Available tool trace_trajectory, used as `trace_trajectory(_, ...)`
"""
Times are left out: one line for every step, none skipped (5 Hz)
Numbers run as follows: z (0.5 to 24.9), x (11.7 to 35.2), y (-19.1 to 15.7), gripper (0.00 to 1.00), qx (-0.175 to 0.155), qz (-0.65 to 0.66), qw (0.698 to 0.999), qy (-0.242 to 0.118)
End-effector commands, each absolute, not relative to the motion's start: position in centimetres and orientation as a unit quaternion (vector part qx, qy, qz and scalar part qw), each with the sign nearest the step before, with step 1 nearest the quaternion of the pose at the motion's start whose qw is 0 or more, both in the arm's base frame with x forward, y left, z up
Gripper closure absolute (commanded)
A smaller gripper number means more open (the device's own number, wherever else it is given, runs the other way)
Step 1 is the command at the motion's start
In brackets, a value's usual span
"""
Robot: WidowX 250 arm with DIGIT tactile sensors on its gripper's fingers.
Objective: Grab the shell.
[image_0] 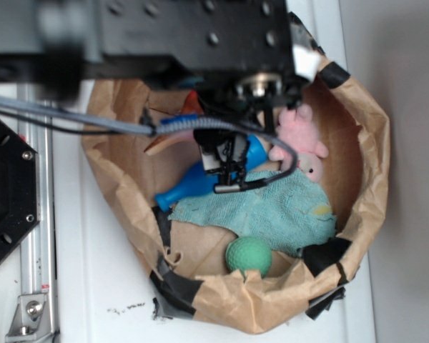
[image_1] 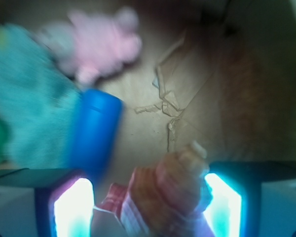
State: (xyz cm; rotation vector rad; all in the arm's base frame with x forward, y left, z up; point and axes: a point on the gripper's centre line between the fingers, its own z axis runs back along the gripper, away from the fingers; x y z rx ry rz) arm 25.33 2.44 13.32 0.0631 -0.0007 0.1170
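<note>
Between the two lit fingers of the pincer (image_1: 147, 202), which stand apart and have not closed, sits the shell (image_1: 163, 197), its ridged orange body nearer the right finger (image_1: 224, 202) and its striped part lower left. As I judge it, this is the final approach, just short of the grasp. Next the pincer should likely settle a little lower, centre on the shell and close, keeping clear of the blue bottle (image_1: 93, 133) just beside the left finger. Farther off lie the teal cloth (image_1: 29, 108) and the pink plush toy (image_1: 101, 44). All rest inside the brown paper bag (image_0: 375, 157) on the tabletop (image_0: 93, 286), with a green ball (image_0: 248, 255) near its rim.
</note>
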Motion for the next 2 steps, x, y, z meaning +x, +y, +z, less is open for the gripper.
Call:
trace_trajectory(20.67,26.02,2.37,1.00,0.038,0.061,0.996,-0.059)
trace_trajectory(20.20,25.85,2.69,1.00,0.036,0.070,0.994,-0.069)
